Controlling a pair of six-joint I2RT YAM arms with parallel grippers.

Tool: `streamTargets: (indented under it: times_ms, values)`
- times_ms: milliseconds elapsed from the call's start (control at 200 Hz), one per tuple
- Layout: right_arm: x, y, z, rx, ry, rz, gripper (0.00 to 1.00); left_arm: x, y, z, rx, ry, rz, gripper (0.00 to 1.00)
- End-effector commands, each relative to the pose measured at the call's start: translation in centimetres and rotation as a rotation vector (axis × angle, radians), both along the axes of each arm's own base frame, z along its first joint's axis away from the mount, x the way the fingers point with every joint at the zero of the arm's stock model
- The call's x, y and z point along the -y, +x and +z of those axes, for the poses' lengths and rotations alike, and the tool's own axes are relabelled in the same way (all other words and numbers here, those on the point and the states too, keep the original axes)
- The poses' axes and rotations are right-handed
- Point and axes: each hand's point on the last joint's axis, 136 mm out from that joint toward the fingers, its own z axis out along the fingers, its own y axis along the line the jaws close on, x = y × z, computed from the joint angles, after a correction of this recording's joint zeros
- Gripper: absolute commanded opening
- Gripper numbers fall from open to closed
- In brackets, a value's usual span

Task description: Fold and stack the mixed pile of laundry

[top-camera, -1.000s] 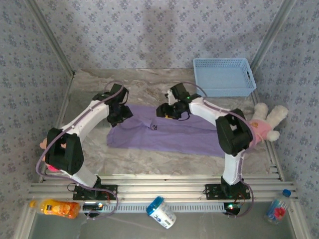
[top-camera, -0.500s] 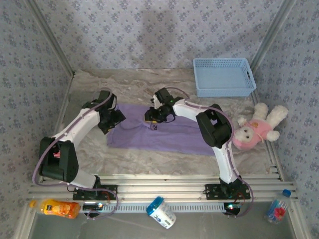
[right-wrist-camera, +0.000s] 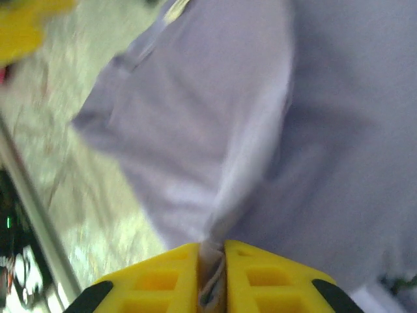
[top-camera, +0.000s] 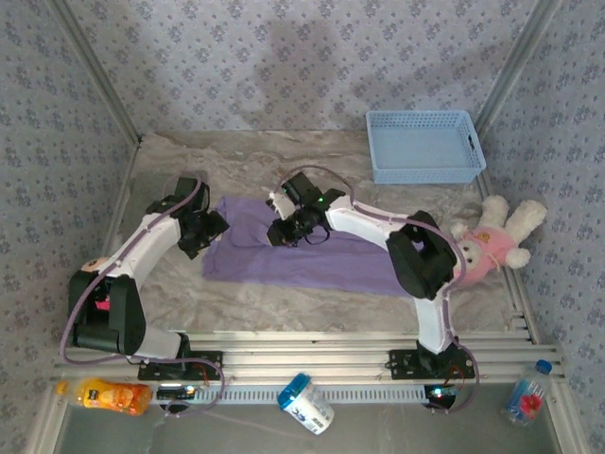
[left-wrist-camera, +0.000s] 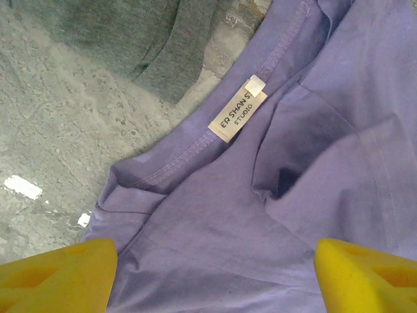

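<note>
The lavender T-shirt [top-camera: 312, 260] of the laundry pile lies spread across the middle of the table. My right gripper [top-camera: 284, 230] is over the shirt's upper left part, and the right wrist view shows it [right-wrist-camera: 212, 261] shut on a pinched fold of the lavender cloth [right-wrist-camera: 215, 163]. My left gripper [top-camera: 203, 232] hovers at the shirt's left edge; in the left wrist view it [left-wrist-camera: 215, 261] is wide open above the cloth with nothing between its fingers. That view also shows the collar with its white label [left-wrist-camera: 238, 117] and the gray garment [left-wrist-camera: 130, 39] lying just beyond the collar.
A light blue basket [top-camera: 425, 147] stands at the back right. A pink-and-white plush toy [top-camera: 492, 241] lies at the right table edge. On the front ledge are an orange bottle [top-camera: 113, 395], a white-and-blue container [top-camera: 307, 402] and a clear bottle [top-camera: 525, 395].
My right gripper moved left across the shirt and closed on a fold of its cloth. My left gripper opened wider and drew back to the shirt's left edge.
</note>
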Motion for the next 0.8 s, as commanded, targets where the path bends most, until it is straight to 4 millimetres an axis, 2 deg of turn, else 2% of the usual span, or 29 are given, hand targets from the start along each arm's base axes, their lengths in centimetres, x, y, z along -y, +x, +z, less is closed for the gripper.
streamTargets:
  times_ms: [0,60,110,185,285,390,465,540,660,794]
  values:
    - [2.3,-4.9,-0.5,0.082,-0.139,0.213,0.25,-0.1,0.5,-0.2,-0.003,0.006,-0.015,0.80]
    - [3.2,-6.2,-1.3,0.076,-0.194,0.262,0.30,-0.1,0.5,-0.4,-0.008,0.006,-0.018,0.80]
    - [3.8,-6.9,-1.9,0.061,-0.231,0.296,0.41,0.1,0.6,-0.5,-0.011,0.001,-0.022,0.80]
    - [4.3,-6.8,-2.4,0.049,-0.258,0.275,0.45,0.3,0.5,-0.8,-0.022,-0.010,-0.026,0.80]
    - [4.4,-5.5,-1.8,0.070,-0.239,0.202,0.46,0.6,0.4,-1.0,-0.030,-0.017,-0.038,0.80]
    - [4.8,-3.2,-0.8,0.077,-0.210,0.083,0.46,1.3,-0.1,-1.1,-0.035,-0.026,-0.051,0.79]
    - [6.0,-1.3,-1.1,0.060,-0.227,-0.032,0.49,2.1,-0.2,-1.4,-0.019,-0.038,-0.052,0.76]
    - [6.5,-0.8,-1.5,-0.004,-0.205,-0.086,0.53,2.5,-0.9,-2.2,-0.030,-0.051,-0.038,0.71]
    - [5.4,-0.8,-2.1,-0.033,-0.152,-0.090,0.54,3.1,-1.3,-3.4,-0.020,-0.084,-0.006,0.58]
    - [4.1,-1.5,-3.5,-0.067,-0.168,-0.059,0.54,3.0,-0.1,-3.2,0.038,-0.070,-0.011,0.48]
